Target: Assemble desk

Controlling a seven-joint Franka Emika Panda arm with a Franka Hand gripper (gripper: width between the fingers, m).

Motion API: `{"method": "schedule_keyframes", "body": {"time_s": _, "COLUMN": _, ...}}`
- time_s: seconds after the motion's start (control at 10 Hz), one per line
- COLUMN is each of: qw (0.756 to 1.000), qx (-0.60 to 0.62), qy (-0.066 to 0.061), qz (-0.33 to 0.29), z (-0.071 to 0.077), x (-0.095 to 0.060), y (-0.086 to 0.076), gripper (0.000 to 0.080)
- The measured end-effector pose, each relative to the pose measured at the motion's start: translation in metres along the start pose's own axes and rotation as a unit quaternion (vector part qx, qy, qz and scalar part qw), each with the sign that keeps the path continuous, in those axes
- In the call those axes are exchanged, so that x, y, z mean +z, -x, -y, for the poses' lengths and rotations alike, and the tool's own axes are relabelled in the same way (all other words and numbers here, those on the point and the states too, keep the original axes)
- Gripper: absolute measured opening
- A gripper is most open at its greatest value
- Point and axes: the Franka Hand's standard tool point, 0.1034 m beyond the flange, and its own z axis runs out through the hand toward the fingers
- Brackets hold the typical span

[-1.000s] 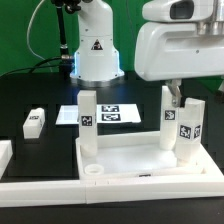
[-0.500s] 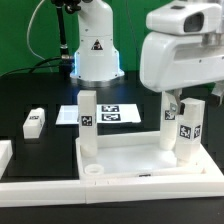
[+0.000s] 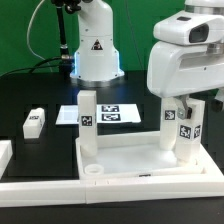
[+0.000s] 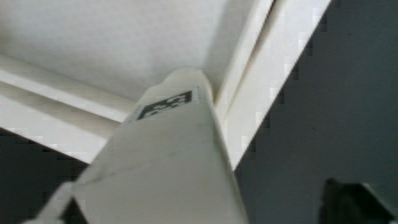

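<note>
White tabletop [image 3: 135, 158], tray-like with a raised rim, sits at the near edge of the black surface [image 3: 40, 90]. Three white tagged legs stand upright in its corners: one back leg [image 3: 88, 122] on the exterior view's left and two right-side legs [image 3: 188, 130], one behind the other, on the exterior view's right. A fourth, loose leg [image 3: 34, 122] lies on the surface well off to the exterior view's left, apart from the tabletop. The marker board [image 3: 112, 115] lies flat behind the tabletop. The arm hangs over the right-side legs, fingers [image 3: 175, 101] down at their tops. Wrist view: one tagged leg [image 4: 169, 150] runs up between the fingers, tabletop rim [image 4: 249, 60] behind it. The fingers are apart; the dark one [image 4: 342, 203] is clear of the leg with a gap, contact on the other side too blurred to tell.
</note>
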Motion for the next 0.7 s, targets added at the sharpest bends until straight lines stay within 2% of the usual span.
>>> {"method": "schedule_keyframes", "body": {"time_s": 0.3, "qw": 0.999, "qx": 0.049, "qy": -0.001, "qz": 0.000, "z": -0.0026, "x": 0.0001, "y": 0.0005, "gripper": 0.0099}}
{"method": "schedule_keyframes", "body": {"time_s": 0.4, "qw": 0.995, "qx": 0.096, "qy": -0.001, "qz": 0.000, "z": -0.0025, "x": 0.0001, "y": 0.0004, "gripper": 0.0099}}
{"method": "schedule_keyframes", "body": {"time_s": 0.5, "qw": 0.992, "qx": 0.126, "qy": -0.001, "qz": 0.000, "z": -0.0025, "x": 0.0002, "y": 0.0005, "gripper": 0.0021}}
{"method": "schedule_keyframes", "body": {"time_s": 0.7, "qw": 0.982, "qx": 0.187, "qy": 0.000, "qz": 0.000, "z": -0.0025, "x": 0.0002, "y": 0.0005, "gripper": 0.0007}}
